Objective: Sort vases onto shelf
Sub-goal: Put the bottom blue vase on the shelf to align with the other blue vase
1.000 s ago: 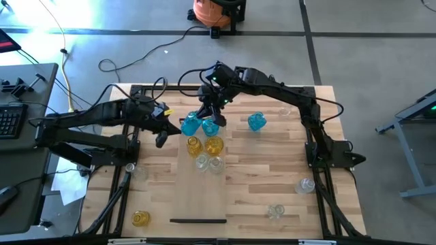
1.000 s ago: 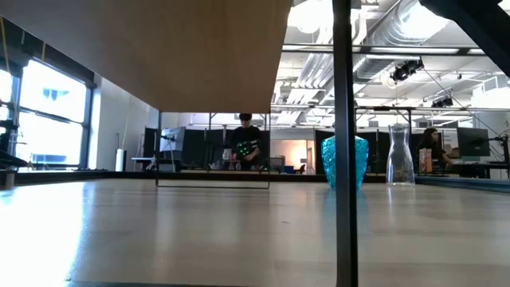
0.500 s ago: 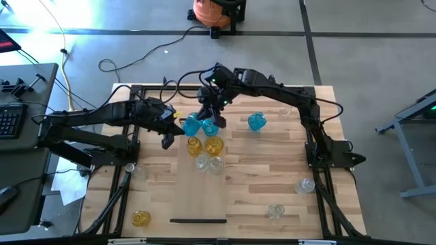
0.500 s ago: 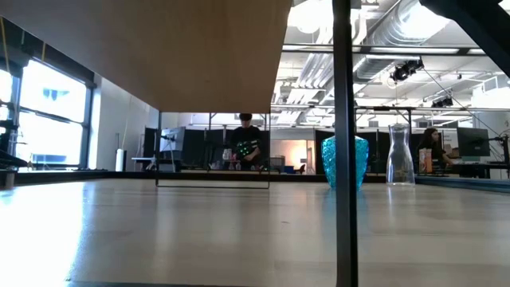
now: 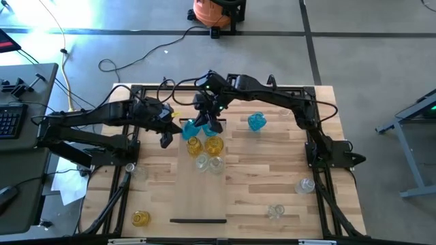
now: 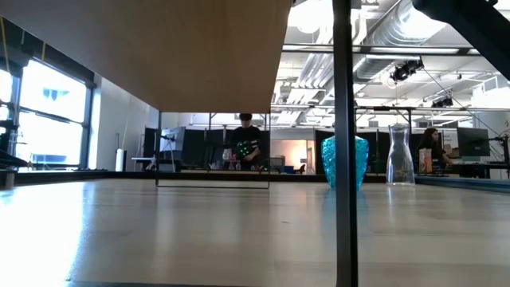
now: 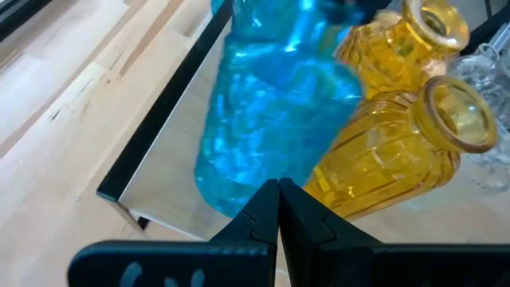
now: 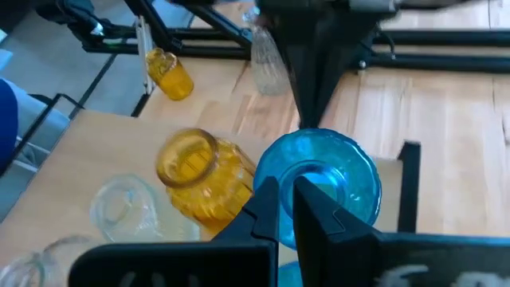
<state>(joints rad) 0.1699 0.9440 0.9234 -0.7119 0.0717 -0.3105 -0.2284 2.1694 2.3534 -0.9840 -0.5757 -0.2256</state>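
Note:
The shelf [image 5: 204,194], a pale panel, lies flat along the middle of the table. Two blue vases [image 5: 191,127] [image 5: 211,126], two yellow vases [image 5: 194,144] [image 5: 214,144] and two clear vases [image 5: 202,162] [image 5: 216,163] crowd its far end. My right gripper [image 8: 285,203] reaches in from the far right and is shut on the left blue vase [image 8: 319,179]. My left gripper [image 7: 278,203] is shut and holds nothing. It hovers just left of that vase [image 7: 263,119], off the shelf's left edge [image 7: 151,151]. My right gripper holds the blue vase by the rim of its mouth [image 8: 271,182], one finger inside the mouth and one outside. The fingers [image 8: 307,199] slant down from the table's far right. The vase hangs neck up; whether its base touches the shelf I cannot tell.
Another blue vase [image 5: 256,122] and a tall clear one [image 6: 400,155] stand on the table's far right. Loose clear vases [image 5: 305,184] [image 5: 275,211] [image 5: 133,170] and a yellow one [image 5: 140,218] sit near the table's edges. A dark strip [image 5: 197,220] marks the shelf's near end.
My right gripper has moved a little toward the table's near edge and down over the shelf's far end, staying shut on the blue vase.

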